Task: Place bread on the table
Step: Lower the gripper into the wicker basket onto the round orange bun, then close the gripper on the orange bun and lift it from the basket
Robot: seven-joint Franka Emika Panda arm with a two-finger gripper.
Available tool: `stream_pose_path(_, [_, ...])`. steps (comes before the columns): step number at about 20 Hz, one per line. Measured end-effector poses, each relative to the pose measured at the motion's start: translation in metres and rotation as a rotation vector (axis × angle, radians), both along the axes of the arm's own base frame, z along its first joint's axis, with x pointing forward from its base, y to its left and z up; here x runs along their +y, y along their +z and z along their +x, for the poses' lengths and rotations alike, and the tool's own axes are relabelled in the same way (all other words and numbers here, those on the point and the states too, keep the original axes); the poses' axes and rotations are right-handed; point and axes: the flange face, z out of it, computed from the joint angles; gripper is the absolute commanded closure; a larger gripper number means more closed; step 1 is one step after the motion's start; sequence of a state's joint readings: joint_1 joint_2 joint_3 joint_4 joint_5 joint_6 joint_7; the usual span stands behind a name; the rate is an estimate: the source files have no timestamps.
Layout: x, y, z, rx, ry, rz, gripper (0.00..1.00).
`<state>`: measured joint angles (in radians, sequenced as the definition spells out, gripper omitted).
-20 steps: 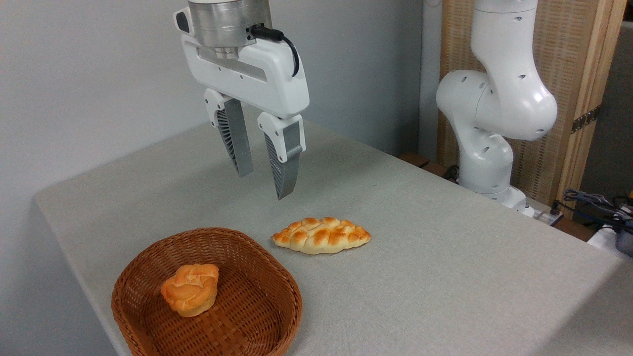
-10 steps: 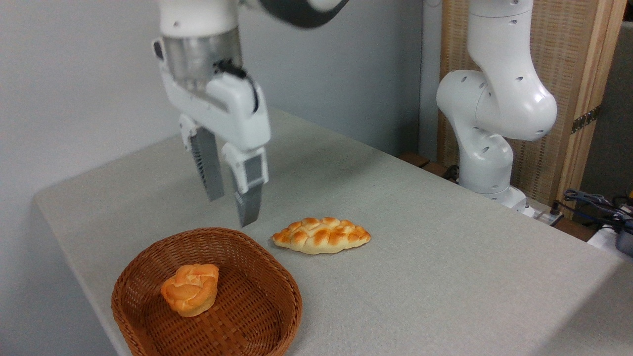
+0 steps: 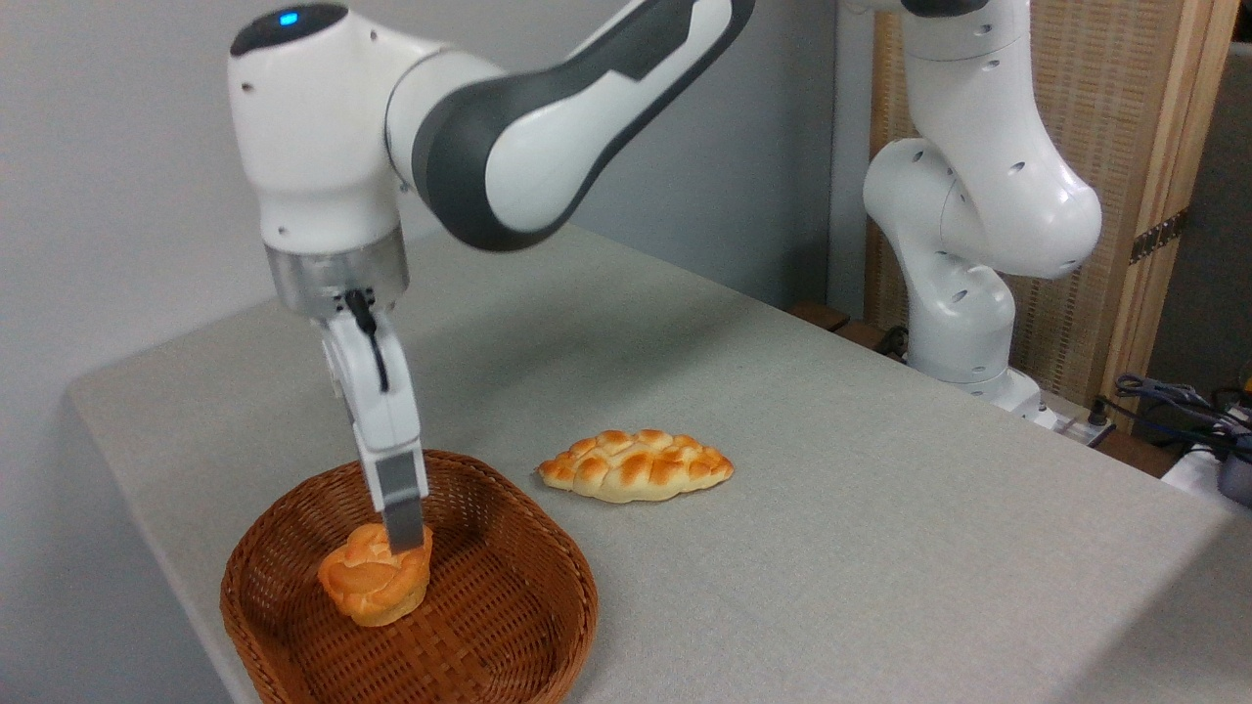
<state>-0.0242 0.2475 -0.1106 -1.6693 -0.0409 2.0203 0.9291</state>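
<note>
Right now the gripper is down inside the wicker basket, seen edge-on, so only the nearer finger shows, its tip at the top right of the bread; whether the jaws stand apart or are already pressing the bun I cannot tell from this angle. The bread sits in the left middle of the basket at the near-left corner of the table, well apart from the braided loaf lying on the cloth to the right. To do this grasp well, I judge the fingers should straddle the bun at its widest part, close gently so the soft crust is not crushed, and lift straight up to clear the basket rim before moving over bare cloth. The bun has no real long axis, being round; it leans slightly, swirled top facing up and towards the left, paler base down.
</note>
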Motion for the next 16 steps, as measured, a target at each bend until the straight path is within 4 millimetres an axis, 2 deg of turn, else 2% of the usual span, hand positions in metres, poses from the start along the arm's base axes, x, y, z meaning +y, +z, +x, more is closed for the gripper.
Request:
stream_pose_path(5, [0.002,-0.016,0.004,-0.027,-0.121,0.01,0.0])
stream_pose_path(9, [0.003,-0.03,0.004,-0.054,-0.15,0.013,0.01])
stream_pose_path(10, [0.003,-0.036,0.004,-0.06,-0.153,0.014,0.1])
stream_pose_path(13, [0.001,-0.049,0.004,-0.066,-0.158,0.013,0.68])
stream_pose_path(14, [0.001,-0.051,0.004,-0.067,-0.168,0.014,0.73])
stream_pose_path(16, [0.0,-0.051,0.004,-0.069,-0.184,0.016,0.73])
